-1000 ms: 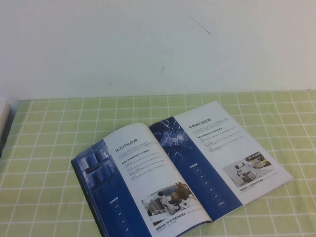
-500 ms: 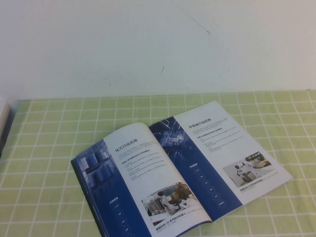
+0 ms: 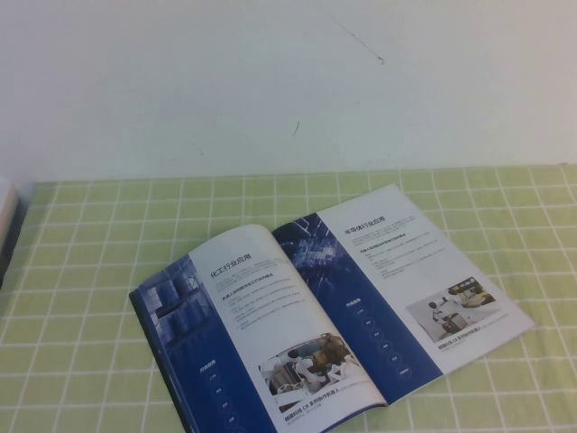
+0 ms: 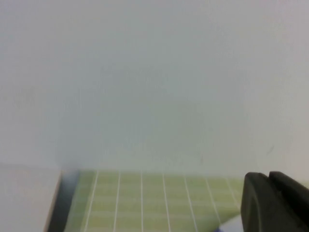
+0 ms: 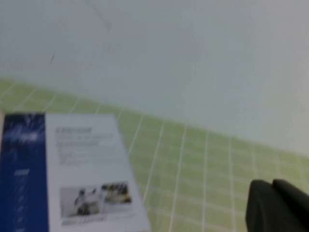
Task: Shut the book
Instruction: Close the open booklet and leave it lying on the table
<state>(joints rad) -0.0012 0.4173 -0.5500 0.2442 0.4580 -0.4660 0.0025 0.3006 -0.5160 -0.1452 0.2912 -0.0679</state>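
Note:
An open book lies flat on the green checked tablecloth, slightly turned, with blue and white pages facing up. Its left page reaches the near edge of the high view; its right page points toward the right. Neither arm shows in the high view. The left gripper appears only in the left wrist view as two black fingers pressed together, holding nothing, with a pale corner of the book beside it. The right gripper is likewise shut and empty, well off to the side of the book's right page.
The green checked tablecloth covers the table up to a white wall. A pale grey object sits at the far left edge, past the cloth's border; it shows in the left wrist view too.

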